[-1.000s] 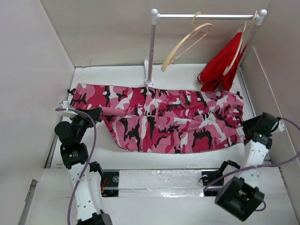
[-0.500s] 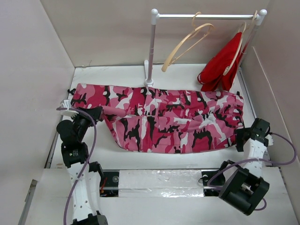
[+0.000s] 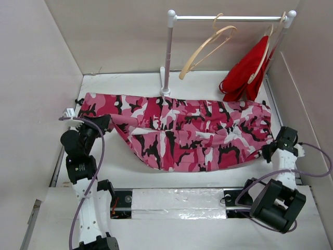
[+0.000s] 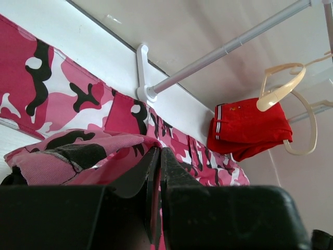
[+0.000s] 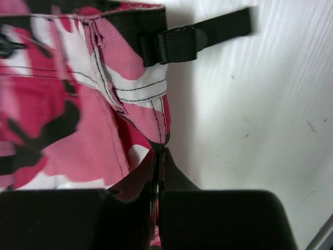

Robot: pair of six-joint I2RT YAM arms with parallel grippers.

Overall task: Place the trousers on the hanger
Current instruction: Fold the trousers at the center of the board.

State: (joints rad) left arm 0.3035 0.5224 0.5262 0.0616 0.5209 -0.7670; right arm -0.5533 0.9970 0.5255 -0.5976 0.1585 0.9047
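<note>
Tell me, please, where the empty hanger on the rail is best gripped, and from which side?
Probably the sloping arm of the hanger, near its middle, jaws across the thin wood, coming from the near side. It hangs tilted from the rail, its low end toward the post, and the red garment hangs close on its right.

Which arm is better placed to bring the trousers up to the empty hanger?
Probably right. The right end effector is shut on the trousers at the waistband end, on the side nearer the hanger; the left end effector, also shut on the trousers, holds the far end.
</note>
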